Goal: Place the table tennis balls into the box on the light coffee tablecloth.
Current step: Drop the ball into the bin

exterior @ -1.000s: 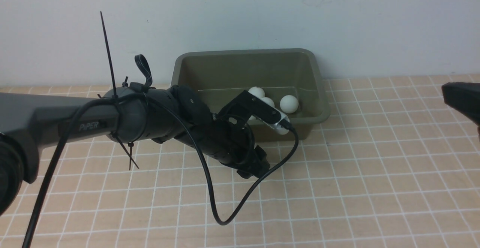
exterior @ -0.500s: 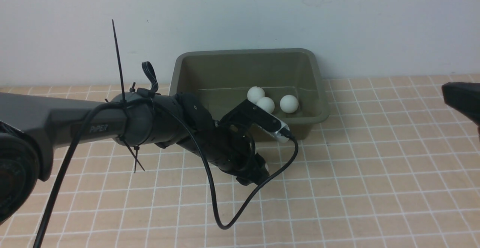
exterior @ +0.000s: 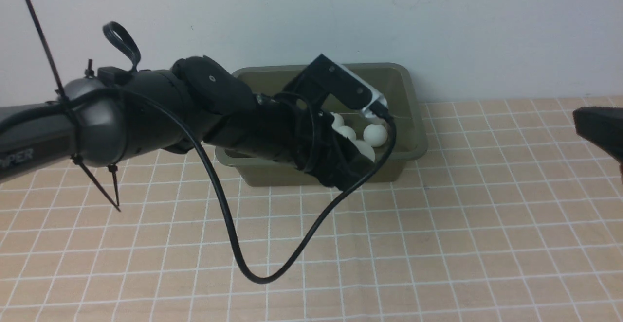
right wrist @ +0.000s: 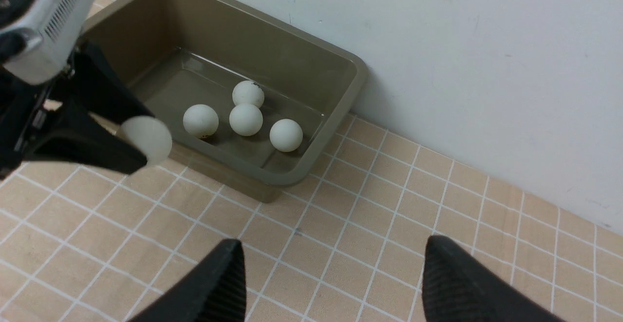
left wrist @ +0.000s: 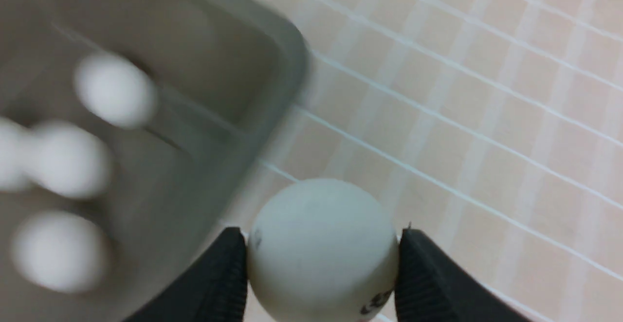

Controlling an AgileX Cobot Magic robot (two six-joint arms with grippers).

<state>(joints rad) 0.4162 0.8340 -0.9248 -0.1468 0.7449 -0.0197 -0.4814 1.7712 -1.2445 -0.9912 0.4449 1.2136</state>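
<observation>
Now box [right wrist: 282,59] holds four balls [right wrist: 247,119] — left gripper [left wrist: 321,237] pinches fifth ball [left wrist: 322,256] near its rim; right gripper [right wrist: 333,242] spread, empty.

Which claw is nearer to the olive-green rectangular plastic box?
Left. The left claw, shut on a small white ball, is by the near rim of the olive-green plastic box; the right claw, open, is off to its right.

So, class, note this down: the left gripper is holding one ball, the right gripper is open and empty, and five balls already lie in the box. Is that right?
Not quite. The box has four balls in it, not five, as the right wrist view shows. The rest stands: the left gripper holds one ball, and the right gripper is open and empty.
</observation>
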